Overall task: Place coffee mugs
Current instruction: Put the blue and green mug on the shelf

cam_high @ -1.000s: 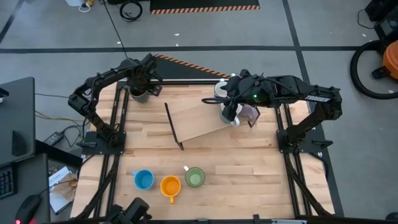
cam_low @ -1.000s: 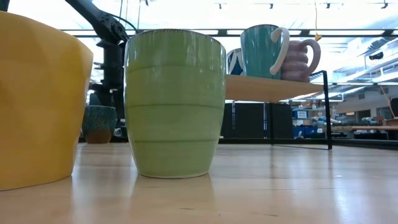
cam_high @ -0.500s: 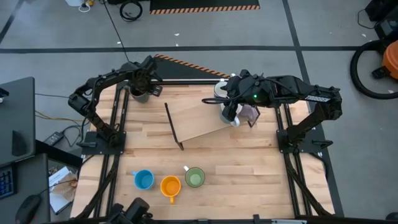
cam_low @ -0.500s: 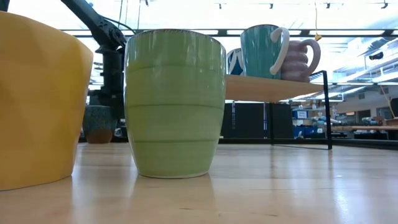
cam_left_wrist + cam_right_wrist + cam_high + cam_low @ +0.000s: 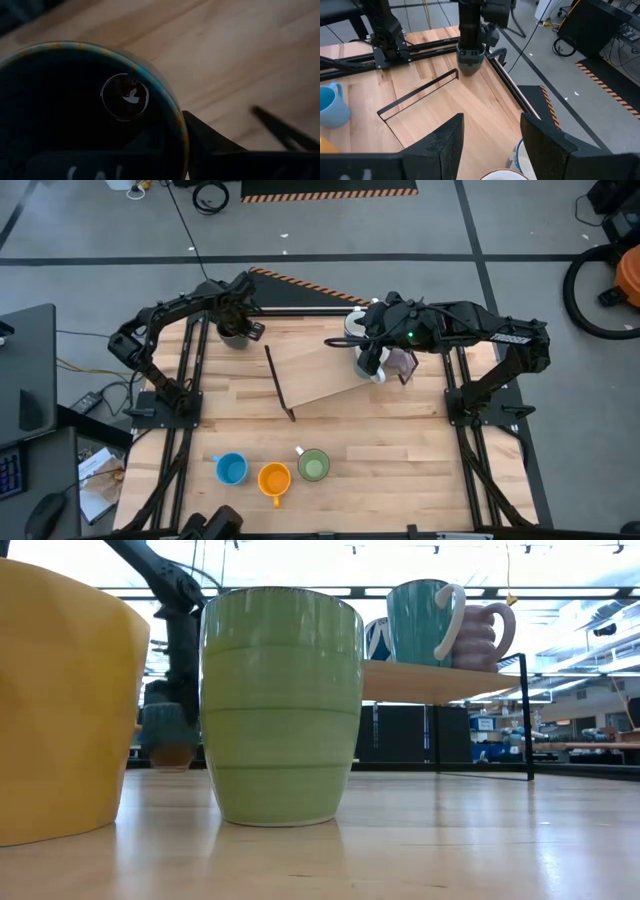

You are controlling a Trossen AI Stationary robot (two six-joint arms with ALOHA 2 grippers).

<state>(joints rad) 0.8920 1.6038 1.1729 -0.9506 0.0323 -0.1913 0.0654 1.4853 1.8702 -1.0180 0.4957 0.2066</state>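
No readable writing or brand marks on any mug; the faint pale marks at the bottom of the left wrist view cannot be made out.

Left gripper (image 5: 240, 328) at the far left corner of the worktop (image 5: 400, 450), fingers closed around the dark mug (image 5: 234, 335). In the low view this mug (image 5: 166, 736) stands on the wood. The left wrist view looks into its dark interior (image 5: 75, 115), 1 finger (image 5: 210, 145) pressed against the rim.

Right gripper (image 5: 378, 360) over the raised wooden shelf (image 5: 320, 370) near the far right corner, fingers (image 5: 445, 145) spread apart, gripping nothing. A white mug (image 5: 357, 323) and a lilac mug (image 5: 402, 364) stand just beside it on the shelf. The low view shows a teal mug (image 5: 420, 622) and the ribbed lilac mug (image 5: 486, 636) on the shelf, touching or nearly so.

3 mugs in a row near the front edge: blue mug (image 5: 231, 469), orange mug (image 5: 274, 479), green mug (image 5: 313, 466).
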